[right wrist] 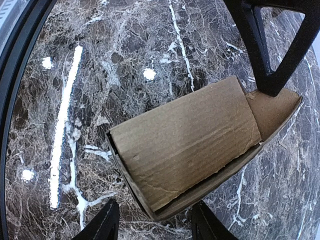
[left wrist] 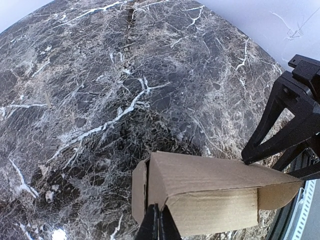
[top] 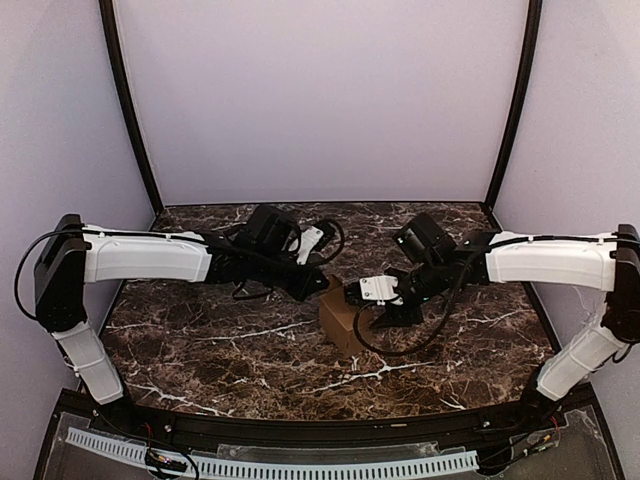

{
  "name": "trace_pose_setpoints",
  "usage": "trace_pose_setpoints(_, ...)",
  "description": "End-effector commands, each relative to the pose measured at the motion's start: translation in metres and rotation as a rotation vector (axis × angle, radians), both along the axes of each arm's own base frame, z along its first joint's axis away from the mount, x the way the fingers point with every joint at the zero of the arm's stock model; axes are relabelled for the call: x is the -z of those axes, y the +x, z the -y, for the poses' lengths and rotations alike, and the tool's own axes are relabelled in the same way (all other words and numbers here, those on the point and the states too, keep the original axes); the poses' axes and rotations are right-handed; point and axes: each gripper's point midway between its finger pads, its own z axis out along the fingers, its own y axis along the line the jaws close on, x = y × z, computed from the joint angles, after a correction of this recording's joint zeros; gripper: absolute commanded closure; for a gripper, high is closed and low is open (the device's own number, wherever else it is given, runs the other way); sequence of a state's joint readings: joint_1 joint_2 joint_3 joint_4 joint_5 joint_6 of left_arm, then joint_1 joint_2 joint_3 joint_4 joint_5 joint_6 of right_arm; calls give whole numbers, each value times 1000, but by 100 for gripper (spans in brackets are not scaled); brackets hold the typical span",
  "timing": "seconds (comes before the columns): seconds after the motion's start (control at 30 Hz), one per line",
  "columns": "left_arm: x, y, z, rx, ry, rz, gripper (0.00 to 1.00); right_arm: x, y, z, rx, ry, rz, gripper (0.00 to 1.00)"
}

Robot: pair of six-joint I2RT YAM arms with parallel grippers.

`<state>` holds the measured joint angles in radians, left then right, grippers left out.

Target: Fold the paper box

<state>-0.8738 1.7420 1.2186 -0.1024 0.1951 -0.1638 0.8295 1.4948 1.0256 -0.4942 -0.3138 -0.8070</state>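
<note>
The box [top: 340, 322] stood near the middle of the bench [top: 200, 345], between my two sets of fingers. It was plain brown corrugated card, unmarked and only partly folded. One broad panel lay over the body, and a round-edged flap stuck out past it.

From above I saw only a small brown block where both arms met, and no flap. My right wrist view looked down on the broad panel and showed the curved flap running out from under it. It also showed a dark slit at the near end, where the walls stood apart. My left wrist view showed a long side wall instead, with a narrow tab bent round one end and the rounded flap at the other.

My left fingers [left wrist: 157, 226] were pressed together with nothing between them, their tip against the box's side. My right fingers [right wrist: 106, 224] were spread, with the near end of the box between them. Bench showed between one finger and the card, so they were not pinching it.
</note>
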Motion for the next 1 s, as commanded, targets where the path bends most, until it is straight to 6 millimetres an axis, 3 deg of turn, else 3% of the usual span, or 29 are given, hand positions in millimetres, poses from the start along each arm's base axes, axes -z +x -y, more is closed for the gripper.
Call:
trace_pose_setpoints(0.0, 9, -10, -12, 2, 22, 10, 99, -1, -3, 4, -2, -46, 94, 51)
trace_pose_setpoints(0.2, 9, -14, -15, 7, 9, 27, 99, -18, -9, 14, -33, -57, 114, 49)
trace_pose_setpoints(0.43, 7, -14, -14, 20, 5, 41, 99, -48, -29, 10, -132, -5, 43, 50)
trace_pose_setpoints(0.7, 3, -14, -14, 26, -8, 54, 99, -75, -17, -3, -122, 117, -28, 57)
trace_pose_setpoints(0.97, 4, -15, -14, 30, -8, 54, 99, -55, -9, -12, -135, 86, -61, 59)
